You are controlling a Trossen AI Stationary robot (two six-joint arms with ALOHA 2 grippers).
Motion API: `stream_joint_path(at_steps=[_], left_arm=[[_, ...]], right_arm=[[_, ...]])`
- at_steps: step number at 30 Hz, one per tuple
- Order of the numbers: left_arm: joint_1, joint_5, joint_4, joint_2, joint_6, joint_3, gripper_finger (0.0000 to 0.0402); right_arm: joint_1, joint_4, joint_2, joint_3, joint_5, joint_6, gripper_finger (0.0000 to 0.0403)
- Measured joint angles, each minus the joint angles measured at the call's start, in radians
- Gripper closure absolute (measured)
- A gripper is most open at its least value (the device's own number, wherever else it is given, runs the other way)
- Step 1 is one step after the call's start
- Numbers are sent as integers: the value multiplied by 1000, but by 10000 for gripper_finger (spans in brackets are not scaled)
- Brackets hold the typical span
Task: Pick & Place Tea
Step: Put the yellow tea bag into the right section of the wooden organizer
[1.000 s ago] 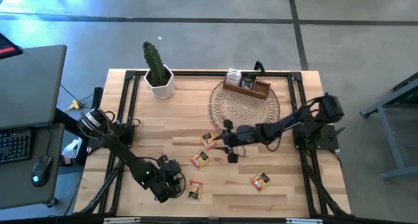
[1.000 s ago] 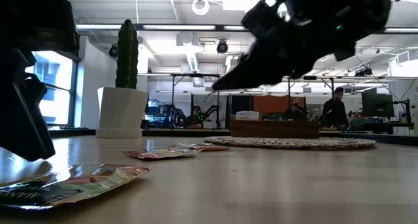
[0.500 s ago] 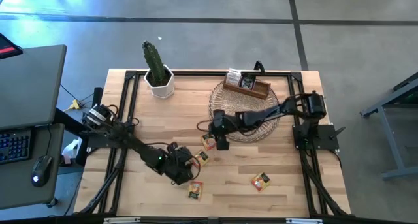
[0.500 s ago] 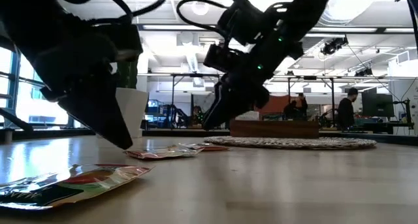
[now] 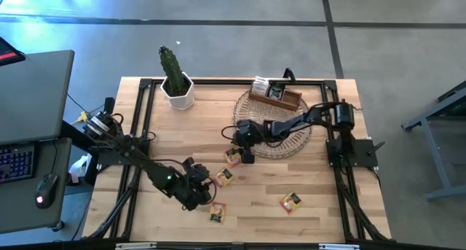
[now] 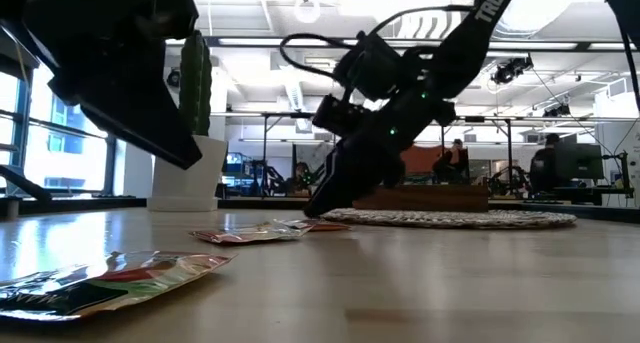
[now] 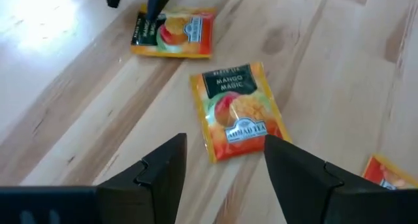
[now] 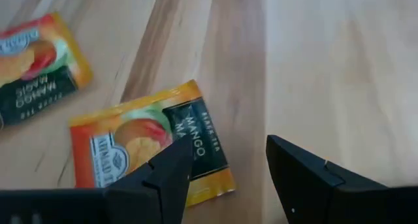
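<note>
Several orange mango tea sachets lie flat on the wooden table: one, one, one and one. My right gripper is open and slants down at the first sachet, one finger over that sachet's edge. My left gripper is open and hovers above the table. The second sachet lies just ahead of its fingers. The wooden box on the wicker mat holds more sachets. My right gripper has one fingertip right at the edge of the sachet, coming slanting down from the table's right. Whether it touches the sachet, I cannot tell. The sachet lies flat on the table.
A cactus in a white pot stands at the far left. A black frame rail runs along the table's sides. Bare wood lies open along the near right of the table.
My right gripper has swung toward the table's left and far side and has sunk close to the sachet by the mat. My left gripper has moved toward the right and far side and has risen a little. The sachets have stayed where they were.
</note>
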Motion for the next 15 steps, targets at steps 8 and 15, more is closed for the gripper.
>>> stream_joint_path(at_steps=[8, 15], left_arm=[[-1, -8, -7, 3, -7, 0, 199], [0, -4, -17, 3, -7, 0, 199]], right_arm=[[7, -13, 45, 3, 25, 1, 212], [20, -23, 46, 3, 54, -8, 278]])
